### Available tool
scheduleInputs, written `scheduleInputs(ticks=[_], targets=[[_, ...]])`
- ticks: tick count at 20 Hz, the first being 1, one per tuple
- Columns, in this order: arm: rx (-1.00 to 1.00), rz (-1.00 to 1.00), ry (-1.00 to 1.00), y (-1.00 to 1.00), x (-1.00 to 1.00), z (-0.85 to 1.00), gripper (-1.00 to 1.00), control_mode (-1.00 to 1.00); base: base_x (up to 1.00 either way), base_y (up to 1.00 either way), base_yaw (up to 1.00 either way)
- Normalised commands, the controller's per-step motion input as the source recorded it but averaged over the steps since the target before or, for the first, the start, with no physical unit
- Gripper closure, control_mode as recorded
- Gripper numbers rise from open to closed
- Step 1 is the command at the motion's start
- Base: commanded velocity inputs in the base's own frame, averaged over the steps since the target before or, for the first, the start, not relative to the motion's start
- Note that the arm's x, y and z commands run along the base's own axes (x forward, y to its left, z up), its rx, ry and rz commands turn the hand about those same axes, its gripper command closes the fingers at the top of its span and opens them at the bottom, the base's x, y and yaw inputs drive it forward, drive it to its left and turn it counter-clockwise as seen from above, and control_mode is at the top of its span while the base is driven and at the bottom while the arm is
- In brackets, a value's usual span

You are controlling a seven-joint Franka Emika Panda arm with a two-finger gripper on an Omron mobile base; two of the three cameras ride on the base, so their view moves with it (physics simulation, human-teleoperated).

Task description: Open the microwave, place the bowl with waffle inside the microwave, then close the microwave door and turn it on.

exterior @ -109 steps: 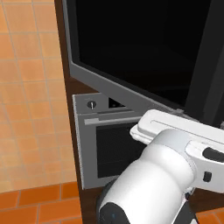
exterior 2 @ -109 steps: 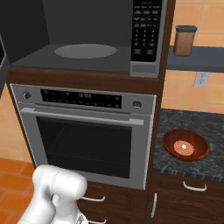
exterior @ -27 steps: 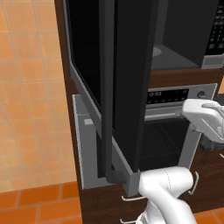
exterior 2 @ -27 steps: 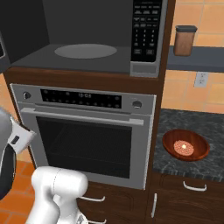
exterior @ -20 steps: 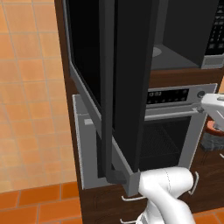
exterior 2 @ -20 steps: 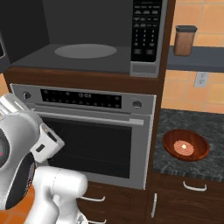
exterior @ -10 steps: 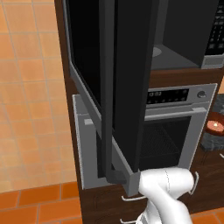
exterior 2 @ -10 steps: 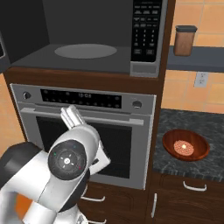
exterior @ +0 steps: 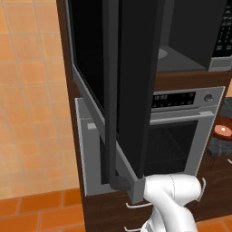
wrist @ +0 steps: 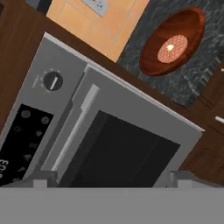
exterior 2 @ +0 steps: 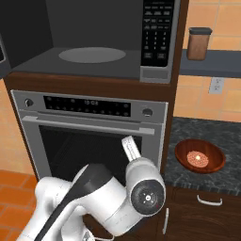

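The microwave point(exterior 2: 94, 42) stands with its cavity showing, a round turntable point(exterior 2: 92, 54) inside and the keypad point(exterior 2: 157, 28) on the right edge. Its black glass door point(exterior: 131, 90) is swung wide toward the left base camera. The brown bowl with the waffle point(exterior 2: 200, 156) rests on the dark stone counter right of the oven, and appears in the hand view as the bowl point(wrist: 173, 41). My gripper point(wrist: 113, 180) is open, empty, and faces the oven front, well short of the bowl. My arm point(exterior 2: 141, 188) hangs in front of the oven.
The silver oven point(exterior 2: 89, 127) with knobs and a horizontal handle sits under the microwave. A brown canister point(exterior 2: 198, 43) stands on the shelf at the right. Drawers with handles point(exterior 2: 209, 201) lie under the counter. The open door juts into the room on the left.
The microwave door has gone from partly open to wide open. My arm has left it and swung right across the oven front toward the bowl's side.
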Motion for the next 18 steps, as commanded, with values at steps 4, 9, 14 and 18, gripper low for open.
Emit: scheduleInputs(ticks=[4,9,14,18], targets=[[0.14,0.0,0.13,-1.0,0.67,-0.68,-1.0,-1.0,0.0,0.0,0.0],[0.13,0.0,0.14,-1.0,0.77,-0.6,-1.0,-1.0,0.0,0.0,0.0],[0.14,0.0,0.11,-1.0,0.92,-0.53,-1.0,-1.0,0.0,0.0,0.0],[0.2,0.0,0.07,-0.84,0.43,-0.14,-1.0,-1.0,0.0,0.0,0.0]])
